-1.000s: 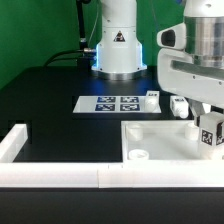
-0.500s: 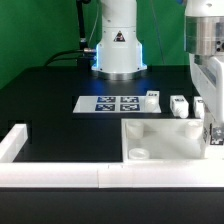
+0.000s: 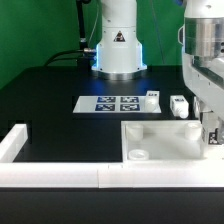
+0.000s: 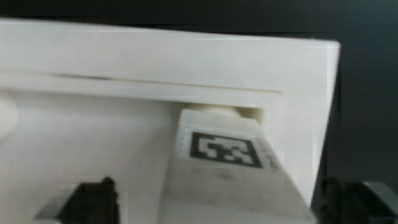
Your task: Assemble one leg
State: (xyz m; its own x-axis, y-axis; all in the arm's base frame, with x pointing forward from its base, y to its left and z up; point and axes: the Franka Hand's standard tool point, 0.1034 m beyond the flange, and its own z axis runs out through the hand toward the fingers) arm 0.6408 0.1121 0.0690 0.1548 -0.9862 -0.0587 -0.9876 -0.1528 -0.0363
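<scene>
The white square tabletop [image 3: 165, 140] lies at the exterior view's right, and a round white knob [image 3: 138, 155] sits at its near corner. It fills the wrist view [image 4: 160, 70]. A white leg with a black tag [image 4: 222, 150] stands in its corner, between my fingers. My gripper [image 4: 222, 197] straddles this leg with the jaws open: one finger [image 4: 89, 200] stands clear of it and the other finger [image 4: 365, 200] is close beside it. In the exterior view my gripper [image 3: 212, 128] is at the right edge, over the tabletop's near right corner. Three more white legs [image 3: 151, 98] [image 3: 178, 105] lie behind the tabletop.
The marker board [image 3: 112, 102] lies in the middle of the black table. A white U-shaped fence [image 3: 60, 172] runs along the front and the exterior view's left. The robot base [image 3: 118, 50] stands at the back.
The hand has turned and the jaws have opened wider. The tagged leg, plainly seen under the hand a second ago, now stands turned in the same corner, partly hidden by the hand. The hand kept turning in the last half second.
</scene>
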